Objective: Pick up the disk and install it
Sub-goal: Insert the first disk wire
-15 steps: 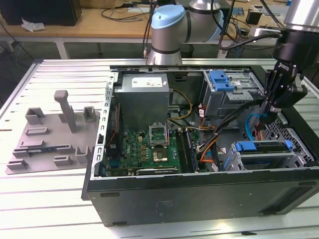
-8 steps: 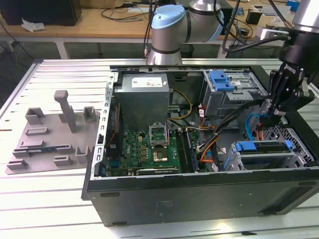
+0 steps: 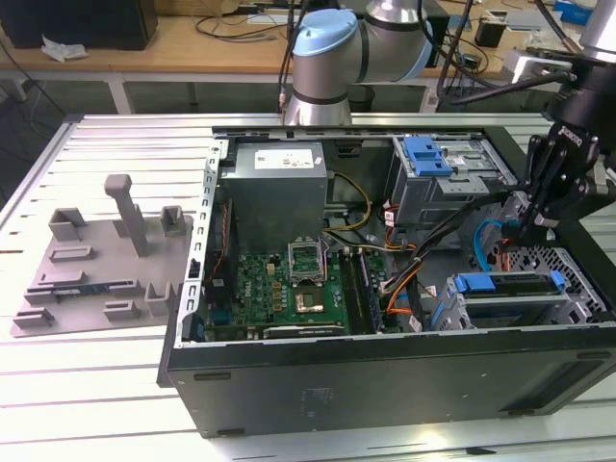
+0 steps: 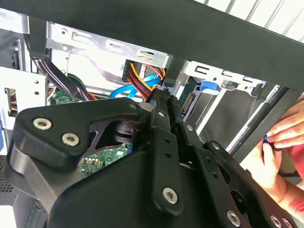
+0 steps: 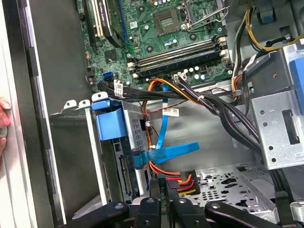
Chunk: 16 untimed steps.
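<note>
Open computer case [image 3: 385, 375] lies on its side on the slatted desk [image 3: 87, 404], motherboard [image 3: 289, 284] exposed. The disk [image 3: 508, 284] sits inside the case in a corner bay, well apart from the power-supply box [image 3: 279, 188]. In the first wrist view the disk [image 5: 113, 123] stands in that bay close to the case wall, with its blue carrier frame showing.

The pincer [image 3: 531, 226] hangs inside the case just above that bay, apart from the disk. In both wrist views the pincer [image 5: 161, 194] [image 4: 163, 99] looks closed, tips together. It is just beside a black power connector [image 5: 184, 183] and a blue flat cable [image 5: 164, 151]; whether it pinches either, I cannot tell.

A person's hand [image 4: 278, 145] is just outside the case wall.
</note>
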Each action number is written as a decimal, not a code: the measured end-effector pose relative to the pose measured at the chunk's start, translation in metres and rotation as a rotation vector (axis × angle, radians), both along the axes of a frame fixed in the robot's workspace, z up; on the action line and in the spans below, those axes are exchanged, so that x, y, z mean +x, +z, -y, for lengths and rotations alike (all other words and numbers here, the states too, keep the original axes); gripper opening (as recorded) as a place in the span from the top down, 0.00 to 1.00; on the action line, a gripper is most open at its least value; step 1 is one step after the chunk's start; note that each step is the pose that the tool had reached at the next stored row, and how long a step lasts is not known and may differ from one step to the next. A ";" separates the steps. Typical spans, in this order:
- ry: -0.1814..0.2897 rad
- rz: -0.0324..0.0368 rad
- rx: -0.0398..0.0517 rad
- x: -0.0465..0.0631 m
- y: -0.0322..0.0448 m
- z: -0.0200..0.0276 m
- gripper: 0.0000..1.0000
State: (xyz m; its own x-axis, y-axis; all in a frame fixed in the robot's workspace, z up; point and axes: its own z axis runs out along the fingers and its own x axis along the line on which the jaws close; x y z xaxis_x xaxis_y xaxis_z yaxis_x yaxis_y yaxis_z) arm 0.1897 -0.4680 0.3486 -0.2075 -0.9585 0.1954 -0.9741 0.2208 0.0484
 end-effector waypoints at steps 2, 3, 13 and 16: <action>0.002 0.0001 0.0123 -0.001 0.0012 0.0073 0.84; 0.004 0.0001 0.0148 -0.001 0.0015 0.0102 0.84; 0.037 0.0014 0.0403 -0.007 0.0031 0.0250 0.84; 0.051 0.0026 0.0499 -0.008 0.0037 0.0294 0.84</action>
State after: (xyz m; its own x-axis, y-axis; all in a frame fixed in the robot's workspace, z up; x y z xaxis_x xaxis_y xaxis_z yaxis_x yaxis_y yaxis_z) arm 0.1815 -0.4973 0.3524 -0.1588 -0.9764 0.1466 -0.9841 0.1684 0.0556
